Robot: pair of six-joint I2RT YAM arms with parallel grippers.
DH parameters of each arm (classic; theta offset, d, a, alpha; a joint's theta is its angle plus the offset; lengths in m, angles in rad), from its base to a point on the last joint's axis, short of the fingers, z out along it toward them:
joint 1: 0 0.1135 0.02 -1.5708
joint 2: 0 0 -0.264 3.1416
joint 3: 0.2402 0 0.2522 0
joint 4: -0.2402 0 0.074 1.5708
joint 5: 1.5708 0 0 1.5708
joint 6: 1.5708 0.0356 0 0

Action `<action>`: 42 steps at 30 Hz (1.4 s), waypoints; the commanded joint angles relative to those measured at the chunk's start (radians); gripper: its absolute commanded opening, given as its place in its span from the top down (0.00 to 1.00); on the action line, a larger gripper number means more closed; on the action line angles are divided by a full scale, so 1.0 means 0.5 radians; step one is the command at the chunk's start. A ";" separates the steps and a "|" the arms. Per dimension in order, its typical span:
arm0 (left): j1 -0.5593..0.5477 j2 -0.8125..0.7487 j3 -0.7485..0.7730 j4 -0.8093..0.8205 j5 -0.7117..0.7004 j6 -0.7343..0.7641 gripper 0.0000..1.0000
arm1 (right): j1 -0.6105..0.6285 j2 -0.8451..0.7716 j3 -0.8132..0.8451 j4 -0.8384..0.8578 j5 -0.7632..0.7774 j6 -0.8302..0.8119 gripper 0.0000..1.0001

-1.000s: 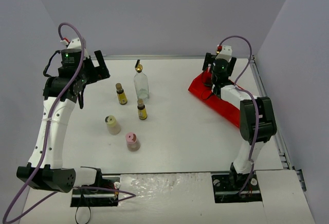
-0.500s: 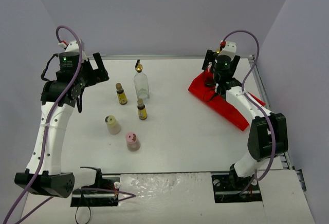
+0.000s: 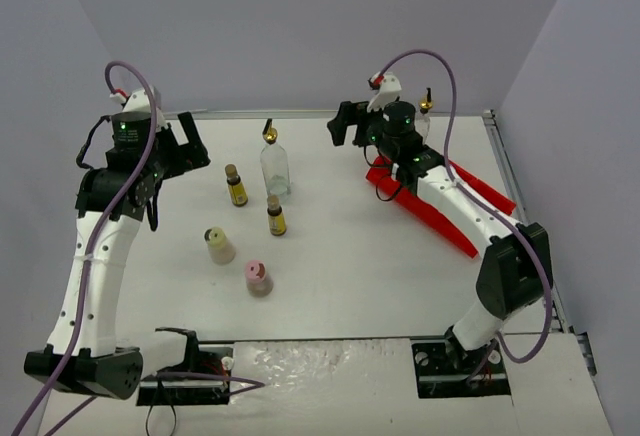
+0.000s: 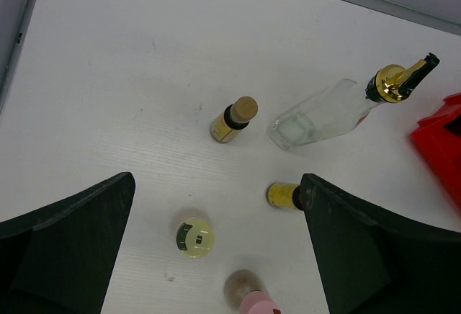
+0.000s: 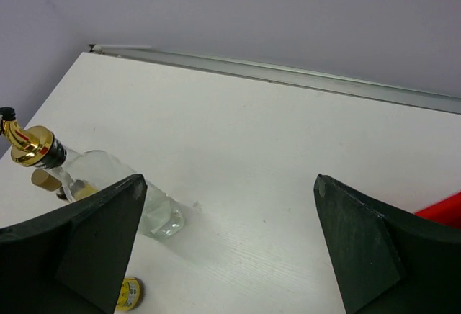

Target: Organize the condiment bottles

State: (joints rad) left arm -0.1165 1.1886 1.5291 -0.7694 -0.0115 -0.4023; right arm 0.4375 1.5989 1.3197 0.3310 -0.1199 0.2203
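Observation:
A tall clear glass bottle (image 3: 274, 163) with a gold spout stands mid-table. Two amber tan-capped bottles (image 3: 236, 184) (image 3: 275, 215), a squat cream bottle (image 3: 219, 244) and a squat pink bottle (image 3: 258, 276) stand near it. A second gold spout (image 3: 425, 105) shows at the far end of the red tray (image 3: 440, 208), its bottle hidden behind my right arm. My left gripper (image 3: 187, 139) is open and empty, left of the bottles. My right gripper (image 3: 346, 126) is open and empty, right of the clear bottle (image 5: 115, 188). The left wrist view shows the clear bottle (image 4: 324, 109), both amber bottles (image 4: 233, 119) (image 4: 282, 194), the cream bottle (image 4: 194, 237) and the pink bottle (image 4: 253, 298).
A metal rail (image 3: 300, 112) edges the table's far side, below the grey back wall. The right wall stands close beside the tray. The tray's corner shows in the left wrist view (image 4: 441, 135) and in the right wrist view (image 5: 444, 209).
My right arm has swung left from over the red tray to the table's far middle, its gripper now facing the clear bottle. My left gripper has shifted slightly.

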 commanded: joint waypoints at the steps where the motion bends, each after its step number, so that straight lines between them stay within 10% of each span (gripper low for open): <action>1: 0.012 -0.088 0.095 0.028 -0.056 -0.024 0.03 | 0.043 0.184 0.161 0.292 -0.389 0.027 0.01; 42: 0.012 -0.015 0.203 -0.031 -0.089 0.055 0.03 | 0.456 1.028 0.839 0.231 -0.675 -0.312 0.02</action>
State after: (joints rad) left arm -0.1165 1.1853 1.5669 -0.8187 -0.0452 -0.3939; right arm 0.6612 2.0927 1.6697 0.3970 -0.4352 0.0761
